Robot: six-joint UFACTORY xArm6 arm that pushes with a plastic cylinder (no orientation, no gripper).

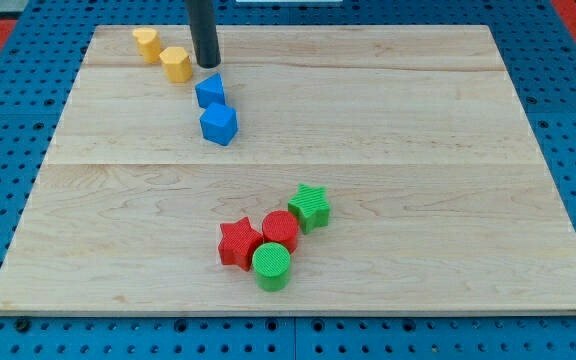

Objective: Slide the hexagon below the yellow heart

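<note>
Surface: pale wooden board (368, 110) lay on blue pegboard (568, 120).
Rod: stood upright near the view's top, holding nothing.
My tip (207, 66): just right of yellow hexagon (176, 64).
Yellow heart (146, 42): further left, slightly above.
Blue blocks (211, 91): just below.

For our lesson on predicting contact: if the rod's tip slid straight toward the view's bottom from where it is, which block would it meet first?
Probably the upper blue block, just below my tip; the second blue block lies beyond it. Depth is hard to judge.

The rod (204, 32) is cut off by the view's top; the red cylinder (280, 230) is partly hidden.
</note>
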